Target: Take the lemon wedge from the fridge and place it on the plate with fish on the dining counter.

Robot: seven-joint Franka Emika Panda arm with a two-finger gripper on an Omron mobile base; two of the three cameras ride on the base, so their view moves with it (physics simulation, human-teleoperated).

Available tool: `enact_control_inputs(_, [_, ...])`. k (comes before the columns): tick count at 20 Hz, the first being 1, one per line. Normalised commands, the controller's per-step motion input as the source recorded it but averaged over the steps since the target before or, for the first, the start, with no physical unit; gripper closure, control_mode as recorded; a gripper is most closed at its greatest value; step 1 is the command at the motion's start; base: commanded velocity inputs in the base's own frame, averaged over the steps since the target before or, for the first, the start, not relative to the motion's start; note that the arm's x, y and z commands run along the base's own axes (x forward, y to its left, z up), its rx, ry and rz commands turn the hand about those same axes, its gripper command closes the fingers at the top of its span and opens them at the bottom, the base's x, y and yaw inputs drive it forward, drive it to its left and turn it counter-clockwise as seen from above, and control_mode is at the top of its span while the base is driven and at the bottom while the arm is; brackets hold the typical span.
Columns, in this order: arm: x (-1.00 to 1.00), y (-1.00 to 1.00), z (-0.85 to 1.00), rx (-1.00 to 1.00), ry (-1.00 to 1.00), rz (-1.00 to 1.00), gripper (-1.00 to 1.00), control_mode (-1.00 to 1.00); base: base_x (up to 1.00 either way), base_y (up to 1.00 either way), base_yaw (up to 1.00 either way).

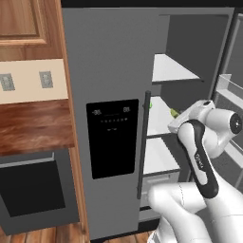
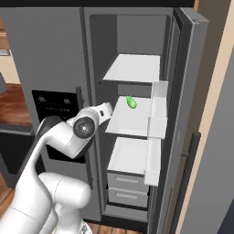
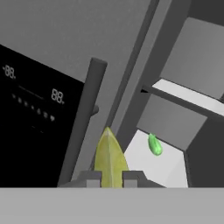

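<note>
Tool (image 3: 111,178) pinched on the lemon wedge (image 3: 110,158), just outside the fridge (image 1: 109,71) by its door handle; likely light, soft, slick, so hold across the flat faces, gentle squeeze.

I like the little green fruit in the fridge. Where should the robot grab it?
Grab the green fruit across its narrow middle, probably, coming from the open front, low over the white shelf: it lies long and slim there, another shelf overhead. The pincer is shut on the lemon wedge, so empty it first.
</note>
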Motion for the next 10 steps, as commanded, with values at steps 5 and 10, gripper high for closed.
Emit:
enact_control_inputs(5, [-0.05,0.00,0.00,0.00,0.00,0.00,1.00,-1.00,0.00,0.00,0.00])
enact_control_inputs(10, [-0.33,0.07,-0.12,0.00,0.03,0.04,1.00,1.00,-0.36,0.09,0.09])
